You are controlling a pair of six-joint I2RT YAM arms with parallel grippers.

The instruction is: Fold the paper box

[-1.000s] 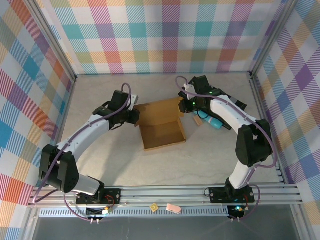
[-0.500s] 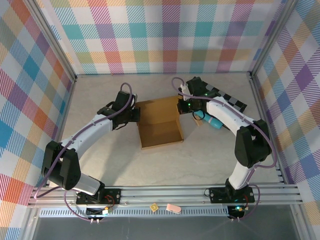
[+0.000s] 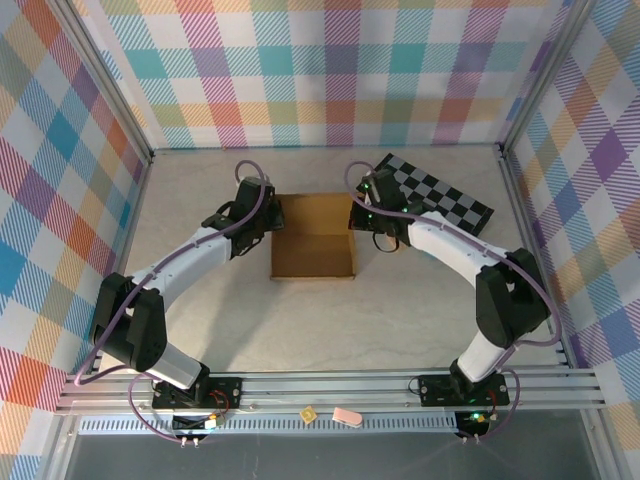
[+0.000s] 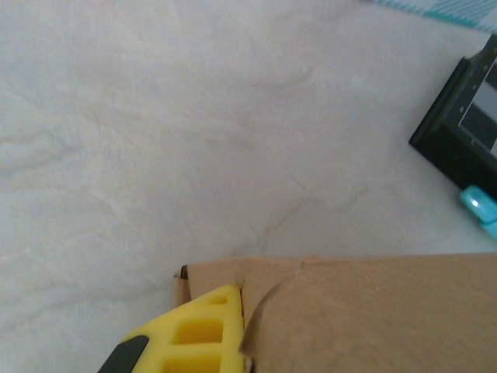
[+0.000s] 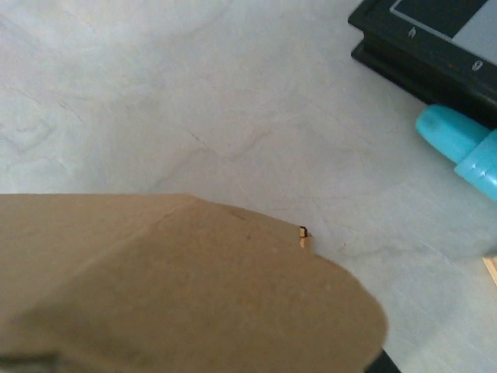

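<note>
**Paper box point(image 3: 313, 245) pinched at both side edges**

The left gripper point(image 3: 270, 218) is closed on its left wall and the right gripper point(image 3: 357, 215) on its right wall, with the box between them. Open tabletop point(image 3: 300, 320) lies nearer the bases. A checkered board point(image 3: 440, 195) sits just past the right gripper.

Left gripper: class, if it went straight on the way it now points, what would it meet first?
The paper box: the left gripper is shut on its left wall. Beyond that, probably the bare table, though depth is unclear.
</note>
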